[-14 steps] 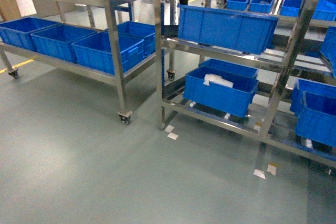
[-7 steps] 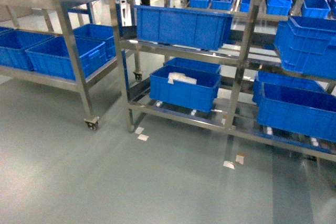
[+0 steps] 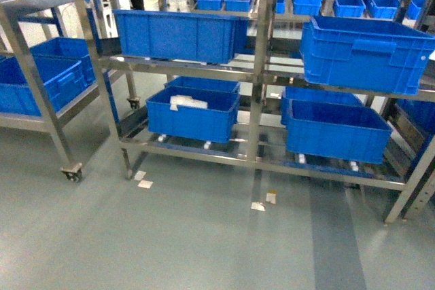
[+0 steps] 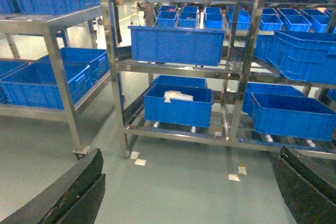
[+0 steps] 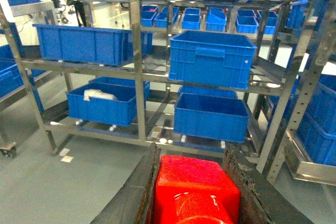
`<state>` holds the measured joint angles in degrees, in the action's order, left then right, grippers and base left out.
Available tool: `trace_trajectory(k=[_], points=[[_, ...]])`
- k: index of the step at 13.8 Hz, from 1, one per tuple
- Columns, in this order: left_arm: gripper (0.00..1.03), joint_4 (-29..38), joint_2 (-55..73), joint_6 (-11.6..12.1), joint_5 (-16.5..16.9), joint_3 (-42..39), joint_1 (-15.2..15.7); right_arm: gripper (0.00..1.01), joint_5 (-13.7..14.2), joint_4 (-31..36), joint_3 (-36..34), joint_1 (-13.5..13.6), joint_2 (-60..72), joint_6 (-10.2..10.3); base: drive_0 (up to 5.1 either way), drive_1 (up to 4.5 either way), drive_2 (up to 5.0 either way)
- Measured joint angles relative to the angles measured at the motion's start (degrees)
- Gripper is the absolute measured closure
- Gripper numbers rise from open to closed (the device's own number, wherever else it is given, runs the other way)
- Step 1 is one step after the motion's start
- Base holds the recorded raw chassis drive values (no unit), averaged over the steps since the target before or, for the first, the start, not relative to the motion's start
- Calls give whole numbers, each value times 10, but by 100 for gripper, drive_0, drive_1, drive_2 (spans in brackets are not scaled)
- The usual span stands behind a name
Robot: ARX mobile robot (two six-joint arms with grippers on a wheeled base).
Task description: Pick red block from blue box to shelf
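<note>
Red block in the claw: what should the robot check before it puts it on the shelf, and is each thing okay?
1. Right claw gripping the red block: ok, fingers press both sides in the right wrist view.
2. Left claw empty: ok, nothing sits between its open fingers.
3. Shelf in view ahead: ok, straight in front in the head view.
4. Free spot on the shelf: cannot tell, blue crates fill most tiers.
5. Close enough to reach: not ok, open floor lies between the robot and the shelf.
6. Floor path clear: ok, only flat tape bits.
</note>
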<state>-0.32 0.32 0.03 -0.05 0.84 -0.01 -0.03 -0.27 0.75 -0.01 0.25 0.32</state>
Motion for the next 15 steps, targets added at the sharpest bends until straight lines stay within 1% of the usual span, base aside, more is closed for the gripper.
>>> trace_trajectory(k=[15], points=[[5,0,0,0,0,0,0,72,0,0,0,0,0,0,-145,-145,-145]])
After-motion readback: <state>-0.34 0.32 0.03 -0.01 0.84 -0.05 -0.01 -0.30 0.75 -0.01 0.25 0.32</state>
